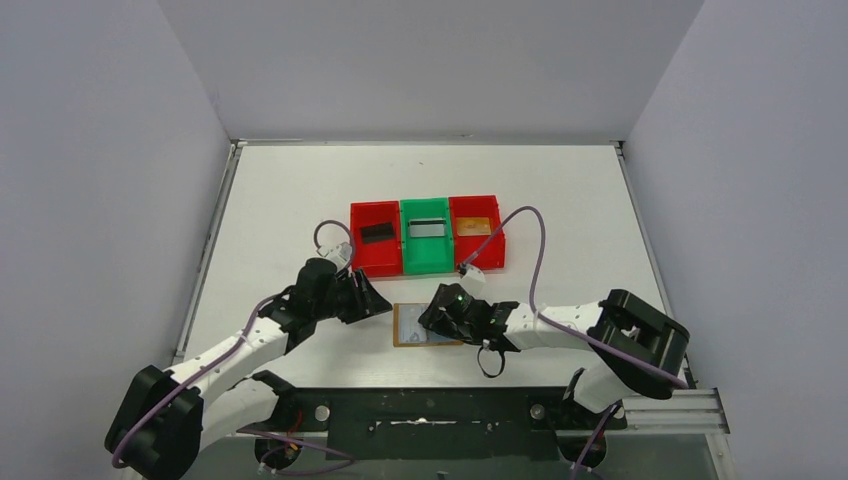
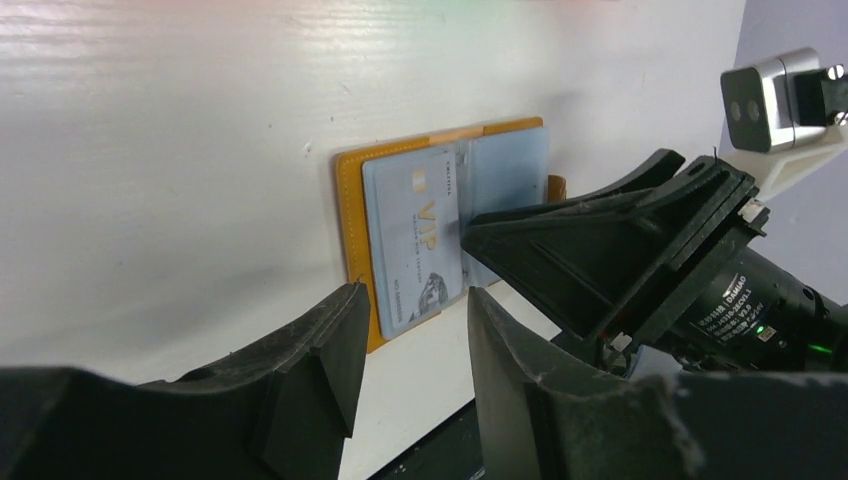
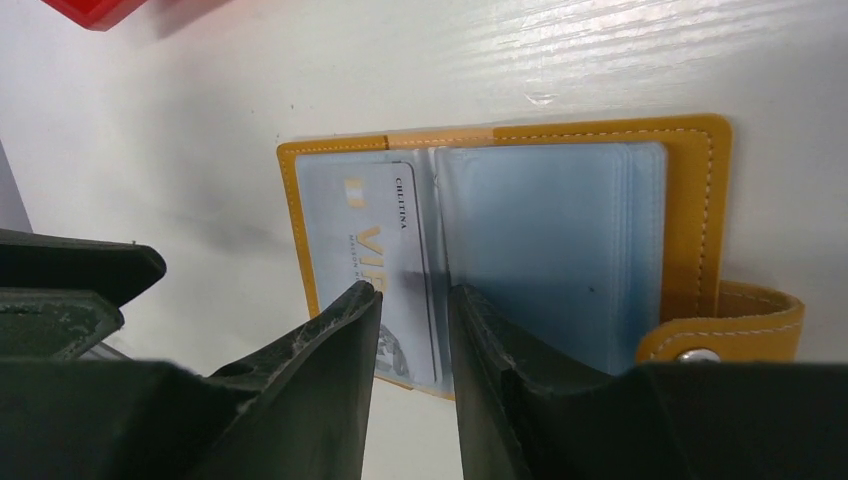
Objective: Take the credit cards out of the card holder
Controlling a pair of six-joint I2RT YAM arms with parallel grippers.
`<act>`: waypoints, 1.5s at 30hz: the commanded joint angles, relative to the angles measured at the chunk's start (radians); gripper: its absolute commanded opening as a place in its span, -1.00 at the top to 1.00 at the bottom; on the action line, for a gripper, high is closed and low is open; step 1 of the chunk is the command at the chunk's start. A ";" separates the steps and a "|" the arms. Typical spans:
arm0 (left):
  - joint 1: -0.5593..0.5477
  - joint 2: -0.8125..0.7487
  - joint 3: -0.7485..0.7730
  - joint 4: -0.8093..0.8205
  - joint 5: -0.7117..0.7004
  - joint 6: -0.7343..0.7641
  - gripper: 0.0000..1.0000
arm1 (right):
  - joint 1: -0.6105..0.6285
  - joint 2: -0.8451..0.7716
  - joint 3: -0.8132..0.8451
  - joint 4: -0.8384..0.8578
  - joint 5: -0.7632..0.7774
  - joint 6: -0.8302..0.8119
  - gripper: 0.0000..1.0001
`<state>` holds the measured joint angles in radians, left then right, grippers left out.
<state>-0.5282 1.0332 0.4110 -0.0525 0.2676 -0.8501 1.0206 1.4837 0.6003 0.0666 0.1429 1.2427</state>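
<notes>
Tan leather, stitched at the rim: the holder (image 3: pixel 690 200) lies open and flat on the table (image 1: pixel 290 200), just in front of the bins (image 1: pixel 428 235) and between my two grippers. It looks light and floppy, so I expect it to slide or lift if I pull without pinning it. The clear sleeves are soft and slick. The card (image 3: pixel 365 250) in the left sleeve is stiff, thin and smooth, and gives little to grip except an edge. I would take it by the inner edge near the spine, and hold the leather border down with the other hand.

My right gripper (image 3: pixel 412 295) stands over the holder with the jaws narrow, a slim gap between them. The tips are down at the card's inner edge, with nothing caught between them that I can see. My left gripper (image 2: pixel 410 300) hangs just beside the holder's left border, partly open and empty, touching nothing.
</notes>
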 commanded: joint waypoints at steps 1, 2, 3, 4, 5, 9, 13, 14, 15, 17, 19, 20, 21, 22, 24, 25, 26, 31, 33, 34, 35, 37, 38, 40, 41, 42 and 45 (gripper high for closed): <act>0.004 -0.007 -0.003 0.058 0.093 -0.002 0.16 | -0.003 0.023 0.030 0.043 -0.046 0.000 0.35; 0.004 -0.001 -0.001 0.059 0.100 -0.001 0.11 | -0.003 0.026 0.028 0.045 -0.046 -0.001 0.35; 0.004 0.003 0.002 0.059 0.104 0.000 0.06 | -0.002 0.030 0.026 0.045 -0.047 0.000 0.35; 0.004 0.004 0.004 0.061 0.106 0.001 0.02 | -0.001 0.031 0.026 0.042 -0.048 0.000 0.35; 0.004 0.005 0.005 0.063 0.108 0.000 0.00 | -0.002 0.035 0.026 0.040 -0.047 0.000 0.36; 0.003 0.015 0.008 0.104 0.135 0.001 0.01 | -0.003 0.055 0.038 0.020 -0.046 -0.006 0.42; -0.011 0.064 0.052 0.084 0.151 0.034 0.13 | 0.011 0.051 0.054 -0.022 0.001 0.003 0.49; -0.016 0.079 0.066 0.066 0.144 0.047 0.14 | 0.012 0.046 0.058 -0.027 0.006 0.002 0.50; -0.020 0.091 0.078 0.046 0.138 0.056 0.15 | 0.015 0.042 0.064 -0.036 0.014 -0.003 0.51; -0.027 0.108 0.093 0.022 0.116 0.061 0.16 | 0.025 0.028 0.091 -0.080 0.043 -0.014 0.51; -0.028 0.109 0.092 0.016 0.101 0.058 0.17 | 0.045 0.012 0.140 -0.151 0.091 -0.036 0.48; -0.030 0.105 0.087 0.018 0.096 0.055 0.17 | 0.053 0.007 0.164 -0.187 0.114 -0.046 0.46; -0.030 0.099 0.083 0.021 0.091 0.051 0.17 | 0.060 0.003 0.183 -0.211 0.130 -0.054 0.44; -0.031 0.094 0.080 0.023 0.088 0.048 0.17 | 0.062 0.001 0.195 -0.221 0.133 -0.065 0.43; -0.032 0.085 0.073 0.025 0.081 0.045 0.17 | 0.062 0.001 0.205 -0.215 0.125 -0.078 0.41; -0.031 0.082 0.071 0.024 0.078 0.043 0.17 | 0.061 0.005 0.206 -0.207 0.124 -0.076 0.40; -0.032 0.081 0.069 0.023 0.079 0.042 0.16 | 0.062 0.009 0.203 -0.202 0.120 -0.073 0.40; -0.032 0.076 0.069 0.021 0.079 0.041 0.17 | 0.058 0.039 0.168 -0.179 0.111 -0.013 0.38; -0.031 0.078 0.070 0.027 0.086 0.043 0.16 | 0.056 0.048 0.149 -0.178 0.113 0.016 0.38; -0.032 0.081 0.071 0.030 0.092 0.044 0.16 | 0.055 0.050 0.134 -0.164 0.108 0.022 0.37; -0.034 0.084 0.071 0.033 0.097 0.046 0.17 | 0.050 0.053 0.116 -0.138 0.094 0.027 0.36; -0.040 0.096 0.076 0.045 0.103 0.046 0.17 | 0.030 0.061 0.070 -0.068 0.039 0.032 0.38; -0.048 0.104 0.080 0.048 0.103 0.047 0.17 | 0.023 0.063 0.048 -0.031 0.020 0.039 0.39; -0.063 0.123 0.094 0.048 0.104 0.055 0.19 | 0.016 0.065 0.011 0.022 0.002 0.054 0.41; -0.069 0.133 0.102 0.047 0.102 0.059 0.21 | 0.013 0.066 -0.001 0.033 -0.001 0.062 0.42; -0.079 0.143 0.108 0.045 0.100 0.063 0.22 | 0.011 0.066 -0.009 0.036 -0.001 0.067 0.43; -0.107 0.182 0.129 0.043 0.088 0.074 0.25 | 0.009 0.066 -0.017 0.039 0.003 0.071 0.48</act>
<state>-0.6041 1.1805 0.4686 -0.0433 0.3527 -0.8093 1.0386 1.5337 0.6144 0.0803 0.1471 1.2961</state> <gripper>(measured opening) 0.384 0.274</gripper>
